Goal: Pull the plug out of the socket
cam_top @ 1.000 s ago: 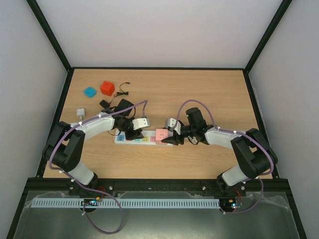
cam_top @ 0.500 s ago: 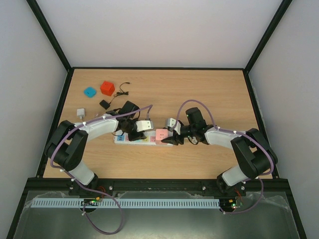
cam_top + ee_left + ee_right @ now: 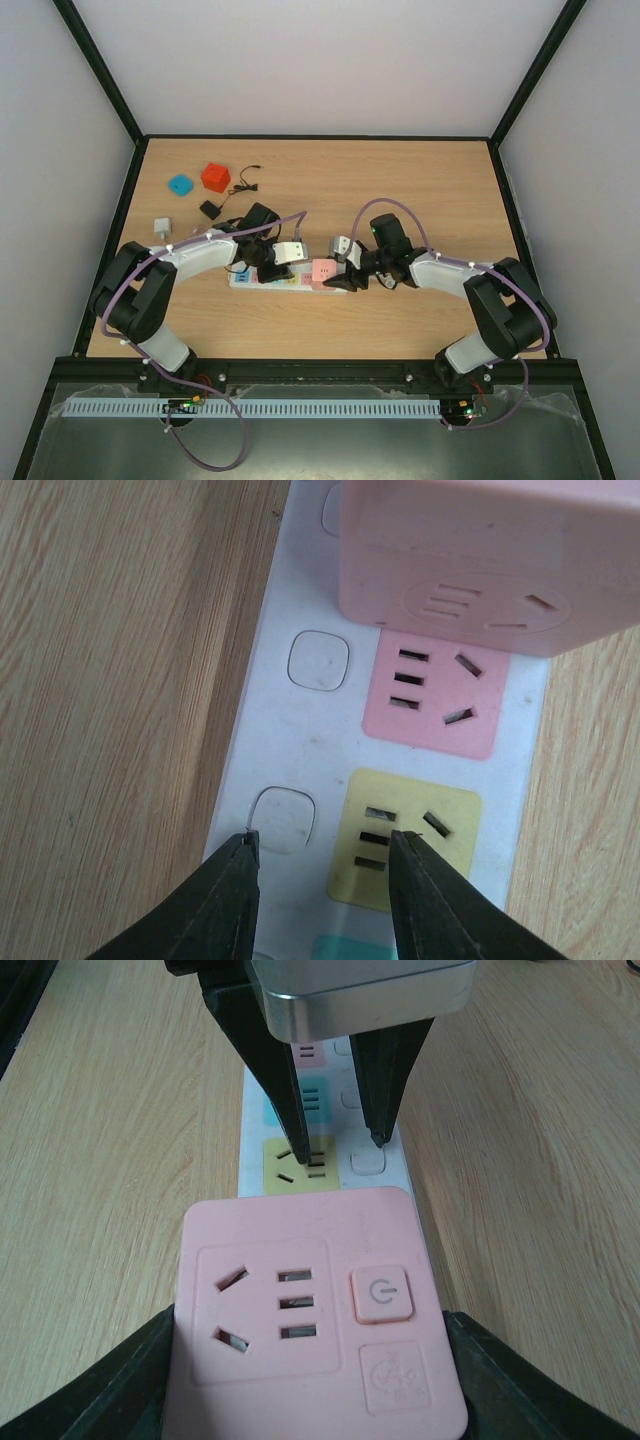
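**Operator:** Status of the unplugging procedure?

**Technician:** Not complete. The pink square plastic plug block [image 3: 300,1290] sits flush on the long flat white power strip [image 3: 262,279], at the end nearer the right arm. The strip lies on the wooden table [image 3: 420,190] between both arms. No gap shows beneath the block, so the pull is judged outstanding.

**Operator:** End effectors?

**Technician:** The right gripper [image 3: 312,1385] is clamped on the plug block, one finger against each side. The left gripper [image 3: 325,845] has its fingers slightly apart and grasps nothing. Its tips press on the strip at the yellow outlet face [image 3: 440,815], apparently as a hold-down.

**Operator:** Markings?

**Technician:** No brand or text is legible. The plug block carries a power symbol and a clock-like icon.
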Controlling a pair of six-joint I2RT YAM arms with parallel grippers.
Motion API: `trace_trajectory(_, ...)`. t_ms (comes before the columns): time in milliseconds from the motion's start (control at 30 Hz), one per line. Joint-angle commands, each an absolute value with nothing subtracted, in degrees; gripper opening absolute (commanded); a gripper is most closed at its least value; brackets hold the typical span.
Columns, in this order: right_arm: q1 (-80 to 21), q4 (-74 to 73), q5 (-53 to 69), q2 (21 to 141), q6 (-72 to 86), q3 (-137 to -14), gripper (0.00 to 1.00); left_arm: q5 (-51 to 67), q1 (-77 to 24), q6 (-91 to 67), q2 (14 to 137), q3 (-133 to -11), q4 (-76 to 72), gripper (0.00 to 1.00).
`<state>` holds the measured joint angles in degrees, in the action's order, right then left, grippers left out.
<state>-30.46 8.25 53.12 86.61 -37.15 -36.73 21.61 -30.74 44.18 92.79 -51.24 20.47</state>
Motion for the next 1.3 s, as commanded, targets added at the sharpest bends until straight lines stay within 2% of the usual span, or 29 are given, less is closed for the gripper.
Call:
trace_trajectory(0,-31.5,5.1,51.1,86.2,-37.4,-38.0,0.62,18.8,-30.9,44.9,95.5,-49.3,21.5,0.38)
trace_trajectory(267,-32.2,3.8,51.2,86.0,-37.7,-39.3,0.66,18.8,-30.9,44.9,95.7,-49.3,21.5,0.38)
trace_trajectory(400,-32.3,3.1,51.2,85.4,-37.7,-40.0,0.71,18.7,-30.9,44.9,96.1,-49.4,21.4,0.38)
trace_trajectory(700,-33.0,0.6,50.6,85.5,-38.8,-42.2,0.65,18.8,-30.9,44.7,96.7,-49.3,21.3,0.37)
trace_trajectory(867,-33.7,-3.5,49.1,86.8,-40.7,-44.2,0.71,18.7,-30.9,44.7,96.8,-49.1,21.1,0.37)
trace_trajectory(1267,-35.1,-7.9,45.4,87.7,-43.1,-46.4,0.70,18.9,-30.9,44.1,97.5,-49.0,20.6,0.37)
